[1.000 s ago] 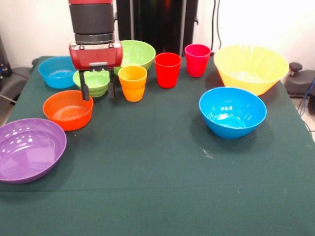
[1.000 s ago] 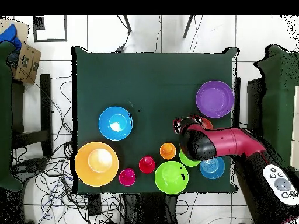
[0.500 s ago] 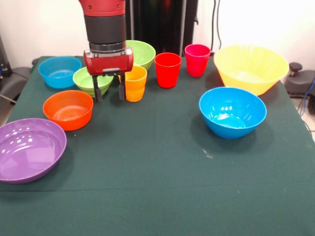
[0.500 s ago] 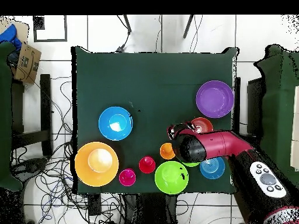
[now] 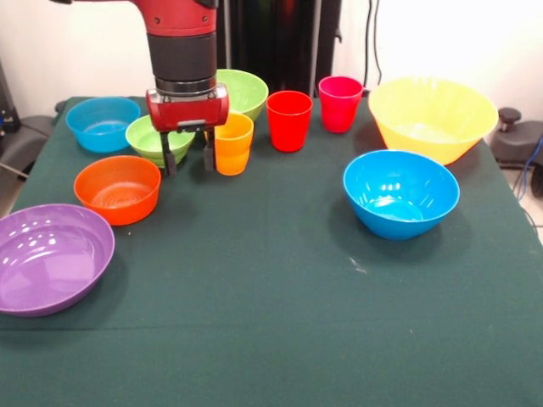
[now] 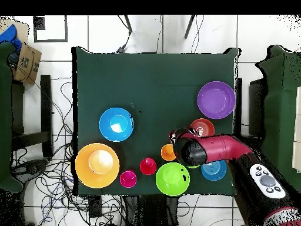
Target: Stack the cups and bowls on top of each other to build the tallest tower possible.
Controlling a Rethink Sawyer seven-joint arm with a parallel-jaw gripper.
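Observation:
My gripper [image 5: 187, 160] hangs open and empty above the cloth, between the small green bowl [image 5: 155, 140] and the yellow-orange cup [image 5: 232, 141]. One finger overlaps the cup's left side. The orange bowl [image 5: 117, 188] lies just in front of it to the left. The red cup [image 5: 288, 120] and the pink cup [image 5: 339, 103] stand in a row to the right. From overhead, the arm [image 6: 203, 149] covers the small green bowl, and the yellow-orange cup [image 6: 167, 152] peeks out beside it. Every cup and bowl stands singly; no tower shows.
A purple bowl [image 5: 51, 257] sits at the front left, a small blue bowl [image 5: 102, 124] at the back left and a large green bowl [image 5: 243, 91] behind the gripper. A large yellow bowl [image 5: 433, 116] and a blue bowl [image 5: 400, 192] stand on the right.
The gripper moved right from in front of the small green bowl to the gap beside the yellow-orange cup, staying open. No cup or bowl moved.

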